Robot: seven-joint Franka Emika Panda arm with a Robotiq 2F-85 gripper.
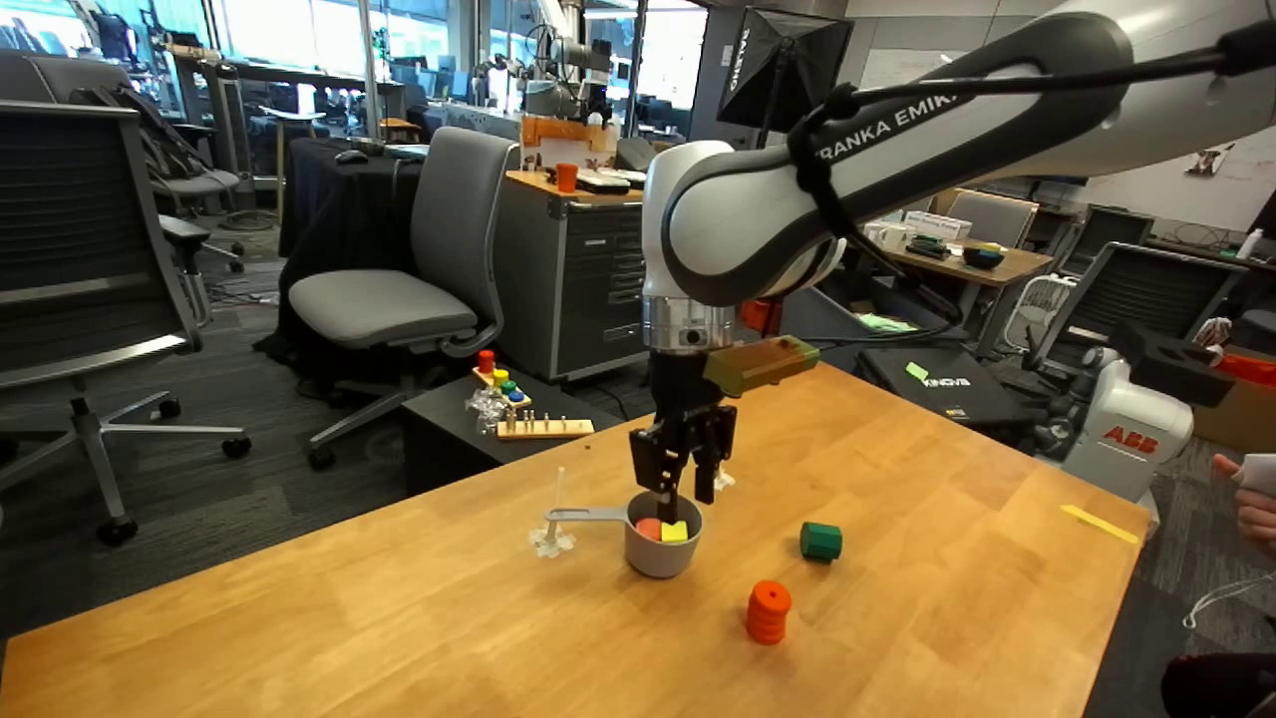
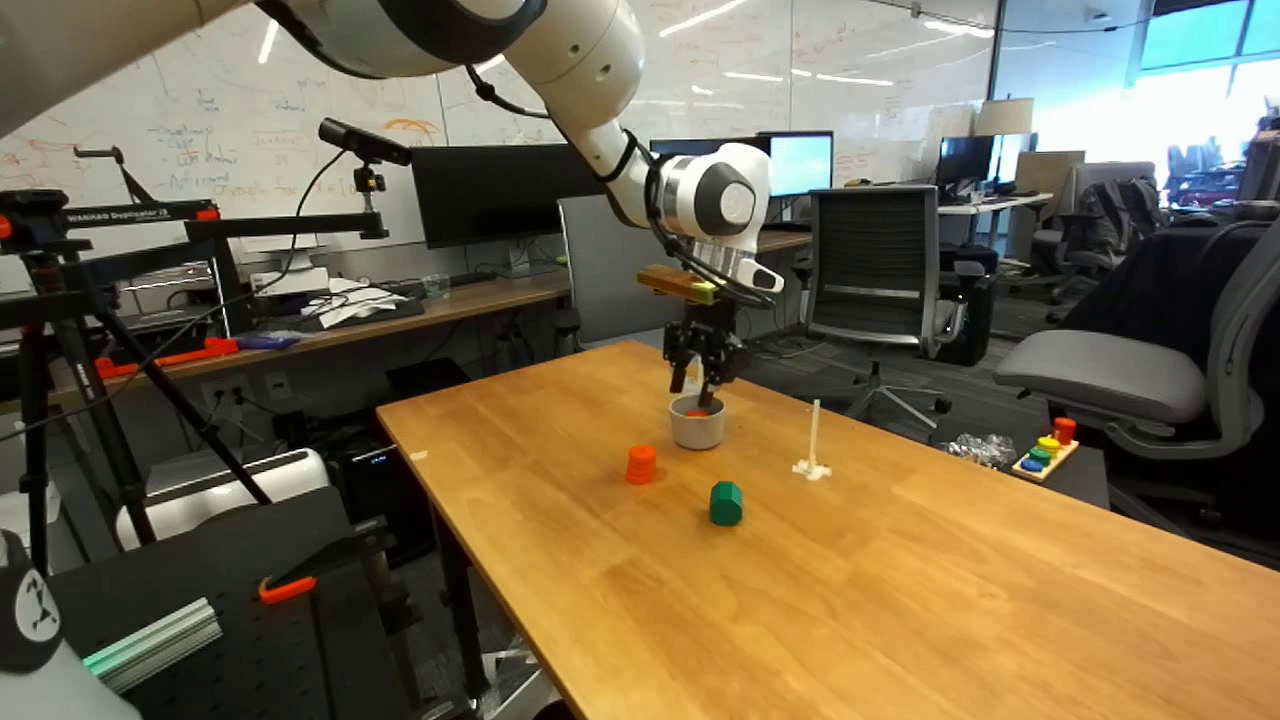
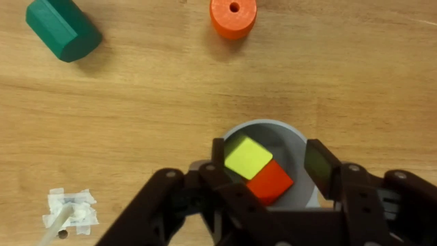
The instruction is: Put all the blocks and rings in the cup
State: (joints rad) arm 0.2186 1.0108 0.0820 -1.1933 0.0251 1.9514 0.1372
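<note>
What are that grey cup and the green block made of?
Grey cup: perhaps plastic; matte, without sharp reflections, though coated metal is possible. Green block: painted wood or plastic, hard to say; smooth flat faces with a soft sheen.

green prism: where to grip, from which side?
Probably from above, tool closing sideways across the green prism at mid-length, not end to end: it lies on its side, flat facets running lengthwise, apart from the orange ring stack.
</note>
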